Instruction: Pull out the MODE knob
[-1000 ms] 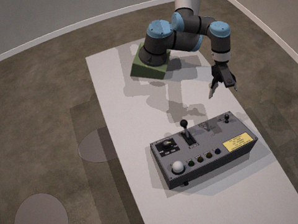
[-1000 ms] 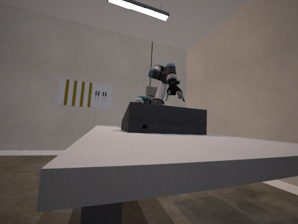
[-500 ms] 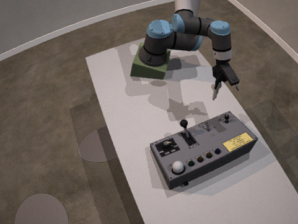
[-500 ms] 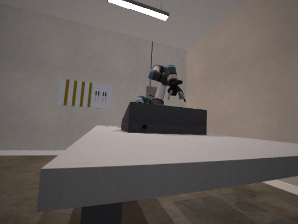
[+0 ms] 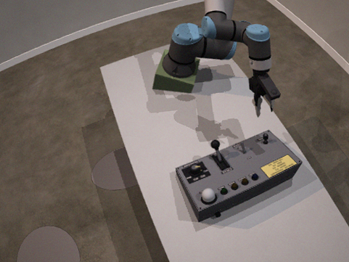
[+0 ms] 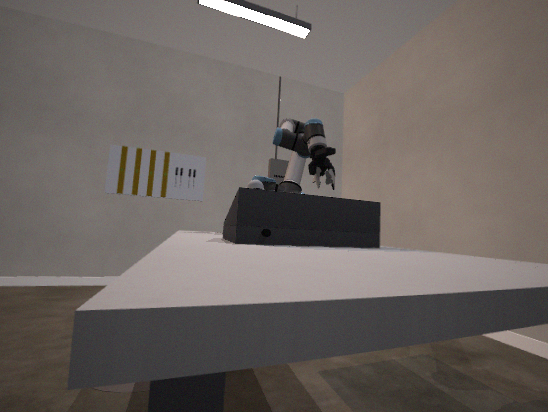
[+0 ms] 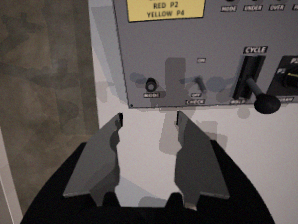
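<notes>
The grey console lies on the white table. The MODE knob is a small black knob at the console's far right corner, above its MODE label. My gripper hangs in the air behind that corner, above the table and apart from the console. Its fingers stand partly apart with nothing between them. In the wrist view the knob lies just ahead of the gap between the fingertips.
On the panel are a CYCLE lever with a black ball, a small toggle, a rotary selector, a white ball button, a row of coloured buttons and a yellow label. The arm's green base block stands at the table's far end.
</notes>
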